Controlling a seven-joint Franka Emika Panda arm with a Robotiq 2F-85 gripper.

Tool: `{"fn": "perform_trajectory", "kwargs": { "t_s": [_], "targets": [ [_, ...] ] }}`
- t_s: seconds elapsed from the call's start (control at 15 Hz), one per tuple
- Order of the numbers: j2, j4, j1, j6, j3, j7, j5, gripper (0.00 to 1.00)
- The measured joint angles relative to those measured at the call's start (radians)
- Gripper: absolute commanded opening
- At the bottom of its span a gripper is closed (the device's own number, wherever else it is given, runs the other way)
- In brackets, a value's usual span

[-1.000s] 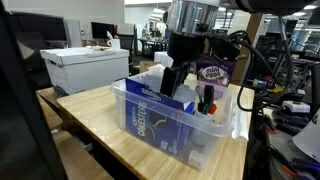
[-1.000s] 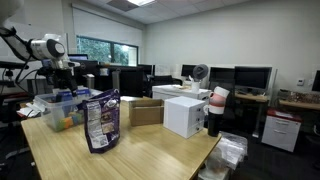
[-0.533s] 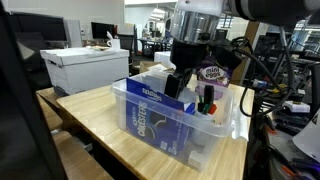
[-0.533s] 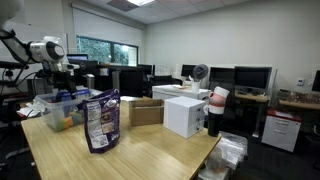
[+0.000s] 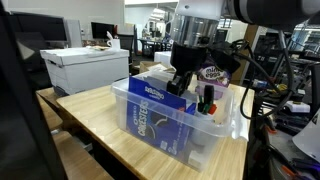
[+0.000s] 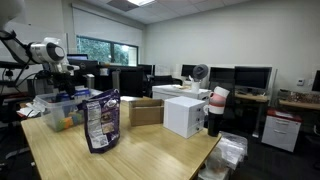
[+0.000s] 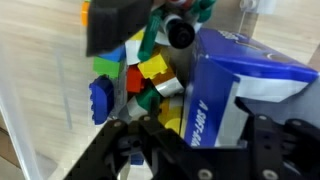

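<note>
1. Blue box (image 5: 152, 112) stands on edge inside clear plastic bin (image 5: 218, 132), on wooden table (image 5: 88, 118).
2. Gripper (image 5: 178, 86) reaches down into bin, jaws apart, straddling box's upper edge; contact unclear.
3. Coloured blocks (image 7: 148, 76) lie just beside box.

Clear smooth plastic bin (image 5: 222, 128), shiny blue paper box (image 7: 240, 85), bright glossy plastic bricks (image 7: 152, 68), pale smooth wooden tabletop (image 5: 85, 118).

Even overhead office light fills both exterior views, with daylight from the window (image 6: 100, 48). The table (image 5: 85, 115) carries a soft sheen and only faint shadows. The wrist view is close and blurred: the blue box (image 7: 245, 95) and coloured blocks (image 7: 150, 72) look soft, and the clear bin (image 7: 40, 100) wall is washed pale.
</note>
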State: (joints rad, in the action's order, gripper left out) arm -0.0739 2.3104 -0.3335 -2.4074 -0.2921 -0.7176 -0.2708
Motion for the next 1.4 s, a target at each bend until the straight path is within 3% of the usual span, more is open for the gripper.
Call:
{"fn": "perform_trajectory", "kwargs": {
  "t_s": [0.47, 0.87, 1.4],
  "targets": [
    [0.001, 0.0, 0.0, 0.0, 0.004, -0.014, 0.0, 0.09],
    [0.006, -0.001, 0.0, 0.0, 0.004, -0.019, 0.002, 0.01],
    [0.008, -0.001, 0.0, 0.0, 0.004, -0.019, 0.023, 0.04]
  ]
}}
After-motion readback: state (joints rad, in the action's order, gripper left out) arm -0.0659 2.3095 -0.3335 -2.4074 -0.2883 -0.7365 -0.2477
